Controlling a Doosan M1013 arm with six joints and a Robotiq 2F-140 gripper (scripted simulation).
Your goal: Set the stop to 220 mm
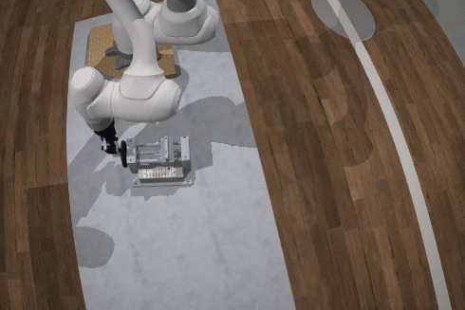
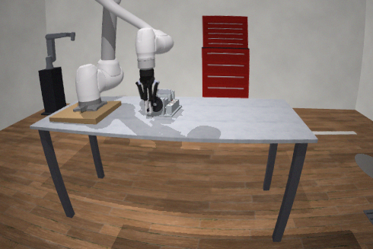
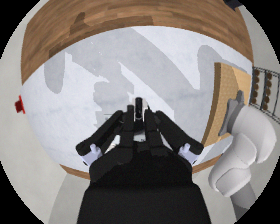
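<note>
The stop unit is a grey metal frame with rods and a crosswise carriage (image 1: 167,149), right of the middle of its frame in the top view. Along its front runs a pale scale (image 1: 154,173) with a small red mark (image 1: 169,168) right of its middle; the numbers are too small to read. The black handwheel (image 1: 123,154) (image 2: 157,104) stands upright at the unit's left end. My gripper (image 1: 112,149) (image 2: 148,108) (image 3: 138,103) points down beside the wheel's outer face, shut on the wheel's dark handle (image 3: 138,105). The gripper hides most of the unit in the wrist view.
The unit stands on the grey table (image 1: 190,246) (image 2: 243,121). The arm's base stands on a tan board (image 1: 100,37) (image 2: 72,118) (image 3: 216,100). A red tool cabinet (image 2: 225,60) and a small grey arm on a black stand (image 2: 53,90) are behind the table.
</note>
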